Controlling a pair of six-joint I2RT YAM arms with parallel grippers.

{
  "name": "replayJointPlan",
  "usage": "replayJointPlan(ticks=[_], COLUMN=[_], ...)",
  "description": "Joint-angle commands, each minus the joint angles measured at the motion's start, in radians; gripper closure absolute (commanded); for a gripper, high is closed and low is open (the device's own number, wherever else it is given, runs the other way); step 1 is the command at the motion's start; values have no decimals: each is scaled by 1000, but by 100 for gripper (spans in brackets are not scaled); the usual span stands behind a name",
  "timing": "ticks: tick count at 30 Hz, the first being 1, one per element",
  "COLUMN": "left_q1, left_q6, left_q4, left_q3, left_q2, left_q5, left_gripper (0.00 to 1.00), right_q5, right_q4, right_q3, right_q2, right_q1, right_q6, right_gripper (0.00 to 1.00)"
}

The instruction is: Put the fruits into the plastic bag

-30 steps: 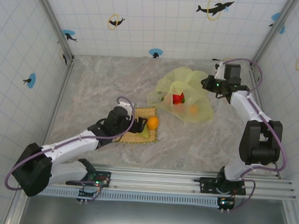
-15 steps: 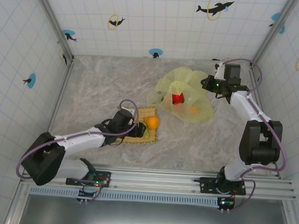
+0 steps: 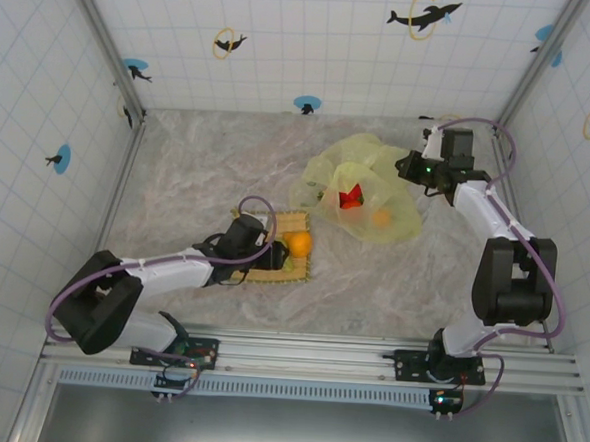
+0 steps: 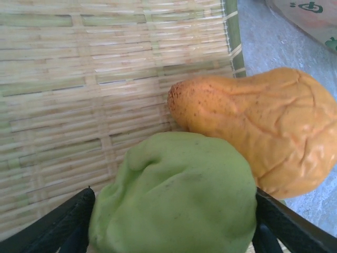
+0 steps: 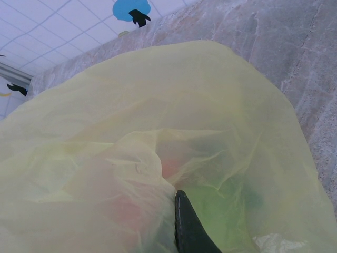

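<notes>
Two fruits remain outside the thin, crinkly yellow-green plastic bag (image 3: 369, 150): a dimpled orange toy fruit (image 3: 300, 243) and a lumpy green one (image 4: 179, 195). They lie touching each other at the right edge of the tan woven mat (image 3: 293, 221).

A second ago the left claw (image 3: 273, 252) hung higher, above the green fruit. It has since come down around it, which I take as the start of the next pick.

From overhead I can barely make out the green fruit under the wrist. The left wrist camera fills that in. Its black fingers (image 4: 52, 229) stand wide apart, one against each flank of the green fruit, with the orange fruit just behind. I cannot tell whether they are pressing on it yet or only bracketing it.

The right claw (image 3: 408, 168) sits at the bag's far right edge. Its own camera shows one dark finger (image 5: 187, 226) closed tight into a fold of the plastic, holding the bag up.

The overhead view shows what that close view blurs: a red strawberry (image 3: 352, 195) and a small orange (image 3: 380, 217) already lie inside the bag, well apart from the mat.
</notes>
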Motion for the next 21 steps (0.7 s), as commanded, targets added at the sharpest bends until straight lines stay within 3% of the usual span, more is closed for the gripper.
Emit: replayJointPlan(ticks=[1, 13, 21], left_q1=[12, 36, 35], left_q6=[-14, -9, 26], left_q4=[11, -25, 77], left_q3=[-19, -54, 40], left_q2=[-9, -198, -210], left_q5=[-25, -205, -184], left_gripper=[29, 43, 44], right_q5=[-7, -6, -4], right_q4=[30, 31, 30], right_q3=[-16, -17, -12], right_q2=[-30, -29, -26], right_q1=[6, 14, 24], right_q6=[2, 3, 2], right_gripper=[100, 100, 100])
